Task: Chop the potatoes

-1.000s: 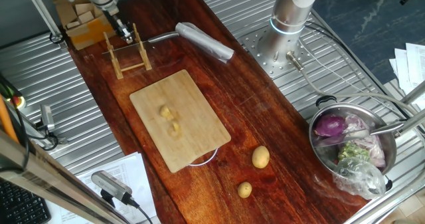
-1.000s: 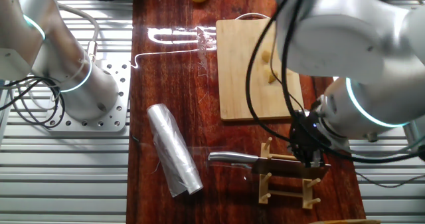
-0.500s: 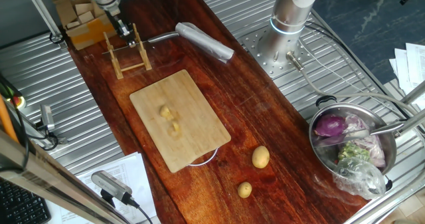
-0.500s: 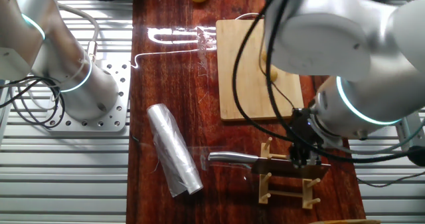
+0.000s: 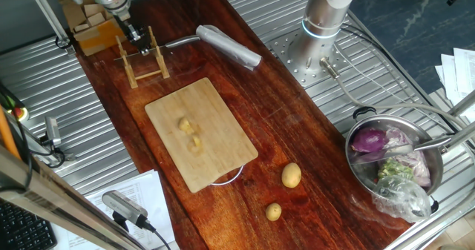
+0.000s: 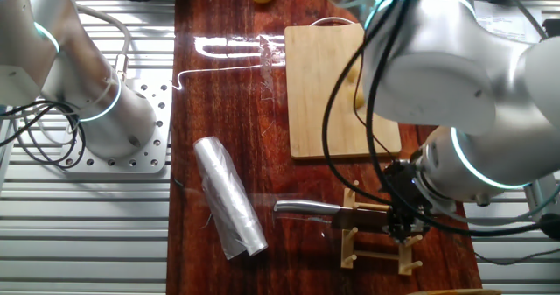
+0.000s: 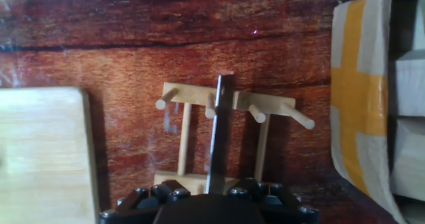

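The potatoes [image 5: 189, 131] are a few small pale-yellow chunks on the wooden cutting board [image 5: 223, 142]; in the other fixed view the potatoes [image 6: 357, 92] are partly behind the arm. The cleaver [image 6: 302, 209] rests in the wooden peg rack [image 5: 145, 61], handle pointing at the foil roll. My gripper [image 5: 133, 36] hangs over the rack's far end, at the blade [image 6: 404, 229]. In the hand view the cleaver's blade [image 7: 218, 134] runs edge-on from under my gripper housing [image 7: 209, 209] across the rack [image 7: 186, 94]; the fingertips are hidden. The fingers seem open astride the blade.
Two whole potatoes [image 5: 291, 175] [image 5: 274, 211] lie on the dark wood past the board. A foil roll [image 5: 228, 46] lies beside the cleaver handle. A taped cardboard box [image 5: 93, 24] stands behind the rack. A steel pot of vegetables [image 5: 393, 161] and another arm's base [image 5: 323, 12] stand on the right.
My gripper has shifted slightly down over the rack. The cleaver, rack and potato chunks have not moved.
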Controlling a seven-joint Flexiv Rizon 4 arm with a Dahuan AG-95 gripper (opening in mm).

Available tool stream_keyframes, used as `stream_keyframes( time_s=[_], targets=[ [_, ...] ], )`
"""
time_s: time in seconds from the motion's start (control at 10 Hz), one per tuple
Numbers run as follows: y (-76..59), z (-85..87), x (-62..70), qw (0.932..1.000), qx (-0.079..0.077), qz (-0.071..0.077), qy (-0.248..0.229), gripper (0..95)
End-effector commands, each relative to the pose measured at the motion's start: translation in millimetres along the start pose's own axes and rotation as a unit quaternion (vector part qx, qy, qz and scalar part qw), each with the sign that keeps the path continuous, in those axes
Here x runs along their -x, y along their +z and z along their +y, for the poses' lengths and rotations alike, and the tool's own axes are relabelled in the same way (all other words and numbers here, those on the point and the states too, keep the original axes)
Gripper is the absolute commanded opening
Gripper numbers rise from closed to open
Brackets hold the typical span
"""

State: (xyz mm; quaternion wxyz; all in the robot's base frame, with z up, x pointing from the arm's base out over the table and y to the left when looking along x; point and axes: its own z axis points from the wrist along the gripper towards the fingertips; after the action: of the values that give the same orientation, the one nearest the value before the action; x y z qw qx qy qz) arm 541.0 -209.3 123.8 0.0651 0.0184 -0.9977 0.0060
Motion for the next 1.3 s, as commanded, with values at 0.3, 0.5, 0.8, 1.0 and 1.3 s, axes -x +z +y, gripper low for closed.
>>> stream_keyframes(
  time_s=[0.3,0.5,0.8,1.0,1.3],
  targets=[
    [12.2,-0.2,0.9,0.9997,-0.021,0.013,0.003,38.0],
    [25.8,-0.9,2.4,0.9993,-0.036,0.013,0.002,38.0],
    [28.4,-1.2,2.5,0.9992,-0.036,0.015,0.001,38.0],
    [28.4,-1.2,2.5,0.9994,-0.031,0.012,-0.005,57.0],
    [31.7,-1.8,2.5,0.9992,-0.036,0.014,-0.005,57.0]
  ],
)
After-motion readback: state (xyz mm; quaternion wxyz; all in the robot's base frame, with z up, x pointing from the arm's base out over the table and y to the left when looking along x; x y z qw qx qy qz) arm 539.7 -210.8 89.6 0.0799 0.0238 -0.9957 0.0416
